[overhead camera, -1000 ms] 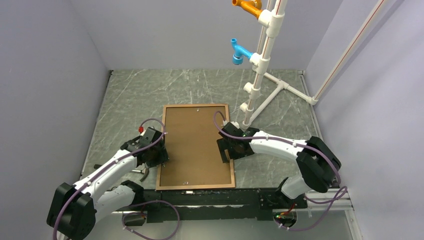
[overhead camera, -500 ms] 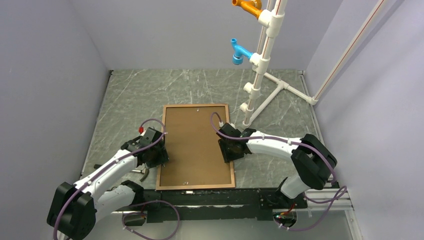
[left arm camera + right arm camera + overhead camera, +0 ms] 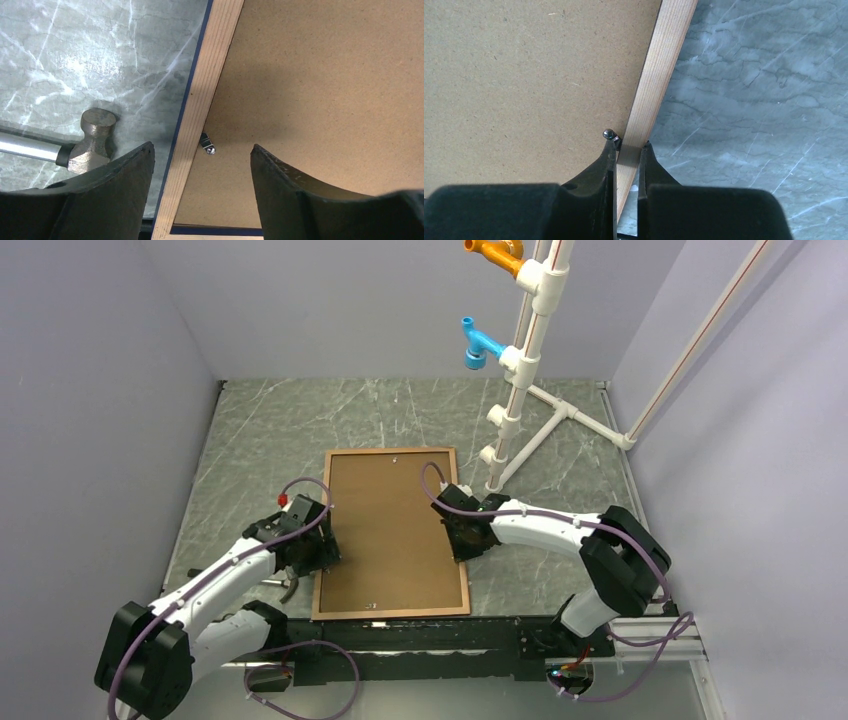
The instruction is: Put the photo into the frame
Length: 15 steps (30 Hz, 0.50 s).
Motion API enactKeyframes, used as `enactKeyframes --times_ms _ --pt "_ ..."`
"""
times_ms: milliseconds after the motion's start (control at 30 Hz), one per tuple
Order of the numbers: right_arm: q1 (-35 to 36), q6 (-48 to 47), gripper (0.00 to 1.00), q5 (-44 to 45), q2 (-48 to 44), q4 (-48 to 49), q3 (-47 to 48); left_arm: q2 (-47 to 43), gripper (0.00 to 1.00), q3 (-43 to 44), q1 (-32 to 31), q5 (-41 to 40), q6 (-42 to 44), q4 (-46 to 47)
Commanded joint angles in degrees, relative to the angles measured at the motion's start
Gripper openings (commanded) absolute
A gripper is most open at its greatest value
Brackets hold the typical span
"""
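while the frame (image 3: 663, 50) lies flat on the worktop (image 3: 290, 430), brown board (image 3: 395, 530) up, the right gripper (image 3: 628, 145) pinches its right rail and the left gripper (image 3: 201, 147) hangs open over the left rail.

The frame (image 3: 657, 75) is pale, grained wood; the backing board (image 3: 524, 75) matt, speckled brown fibreboard; the bench (image 3: 764, 100) smooth, grey, marble-patterned, slightly glossy; the hammer (image 3: 95, 136) dull metal.

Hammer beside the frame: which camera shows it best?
Left wrist: the hammer, its head and part of its silver handle, lies plainly just outside the frame rail. Top external shows only a sliver beside the left arm; right wrist shows none.
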Motion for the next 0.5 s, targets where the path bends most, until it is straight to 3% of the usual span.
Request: enactKeyframes --times_ms 0,133,233,267,367,467 --pt "-0.17 -2.23 0.0 10.82 3.52 3.16 -2.74 1.74 0.79 2.99 -0.09 -1.12 0.72 -0.43" --pt "-0.23 -2.3 0.0 9.01 1.67 3.58 -2.86 4.58 0.9 5.79 1.36 -0.34 2.27 1.1" --pt "-0.28 -1.85 0.0 7.74 0.14 3.69 -2.56 6.96 0.92 7.49 4.44 2.18 4.6 3.11" --pt "-0.54 -1.68 0.06 6.32 -0.69 4.08 -2.75 7.67 0.92 7.87 6.34 3.43 5.39 4.18" --pt "-1.92 -0.79 0.46 2.57 -3.39 5.36 -3.64 9.52 0.91 8.52 10.97 8.09 7.54 8.24" --pt "-4.34 -0.06 0.65 -2.42 -6.31 7.27 -5.28 11.84 0.91 10.11 13.94 10.05 8.85 10.25"
